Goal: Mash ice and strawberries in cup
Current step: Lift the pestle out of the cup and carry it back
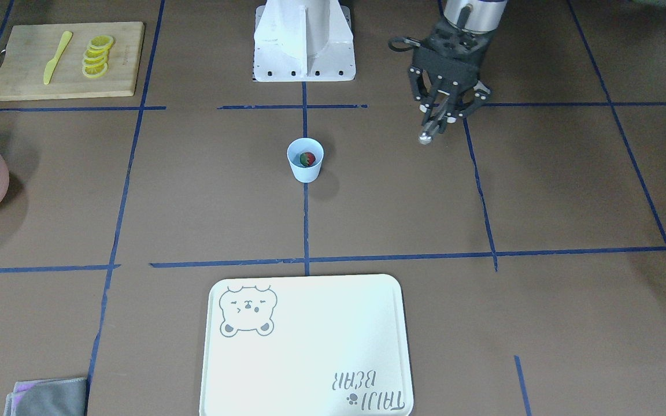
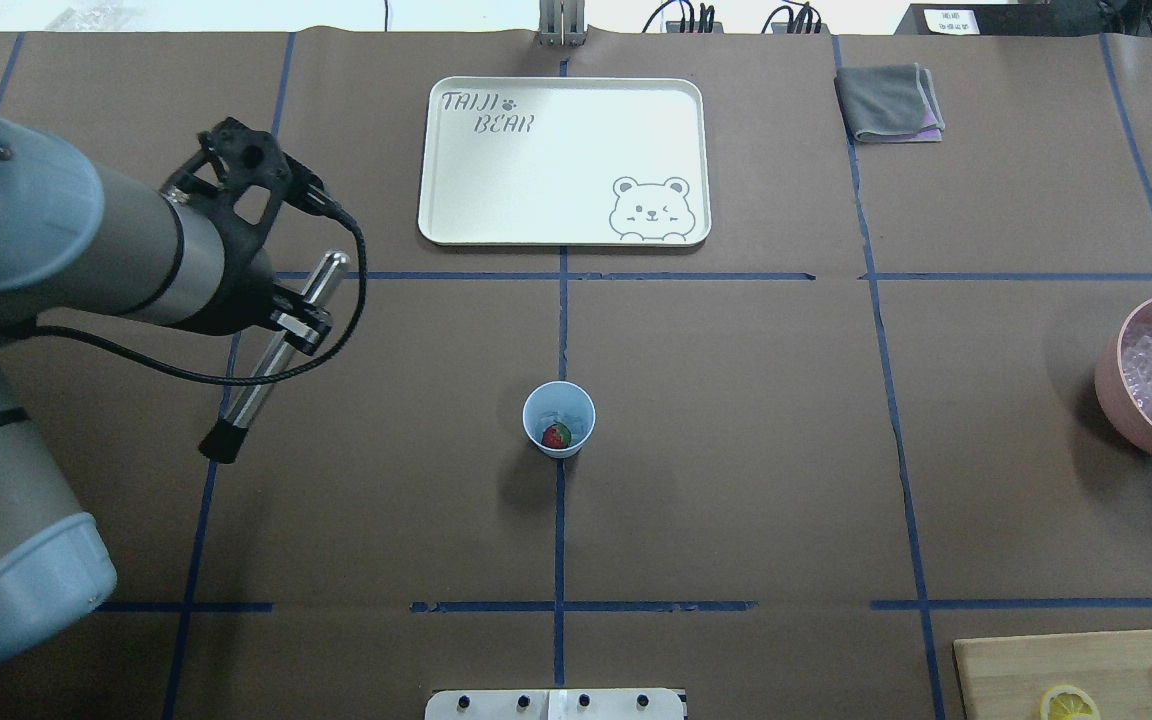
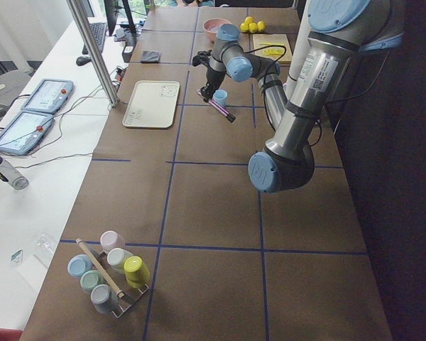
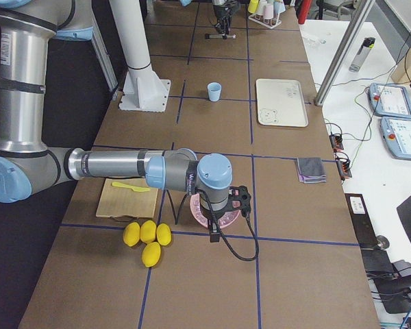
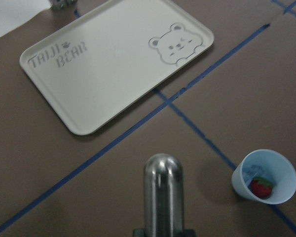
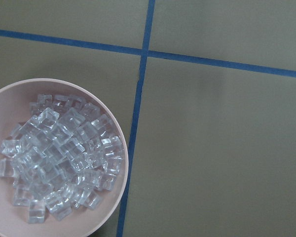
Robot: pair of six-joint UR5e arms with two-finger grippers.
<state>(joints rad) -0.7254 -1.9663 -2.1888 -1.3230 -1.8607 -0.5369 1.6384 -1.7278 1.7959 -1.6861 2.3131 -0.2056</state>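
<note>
The pale-blue cup (image 2: 558, 420) stands upright at the table's middle with the red strawberry (image 2: 556, 436) inside; both also show in the front view, cup (image 1: 305, 167) and strawberry (image 1: 307, 158). My left gripper (image 2: 291, 318) is shut on a steel muddler (image 2: 266, 370) with a black end, held tilted above the table to the cup's left. The left wrist view shows the muddler's steel end (image 5: 163, 192) and the cup (image 5: 281, 192). The ice (image 6: 59, 163) is heaped in a pink bowl (image 2: 1111, 375). My right gripper (image 4: 216, 221) hangs over that bowl; it is open.
A white bear tray (image 2: 564, 160) lies beyond the cup. A grey cloth (image 2: 888, 102) lies at the far right. A wooden board (image 1: 67, 60) holds lemon slices (image 1: 97, 56) and a yellow knife (image 1: 57, 56). Whole lemons (image 4: 145, 236) lie beside it.
</note>
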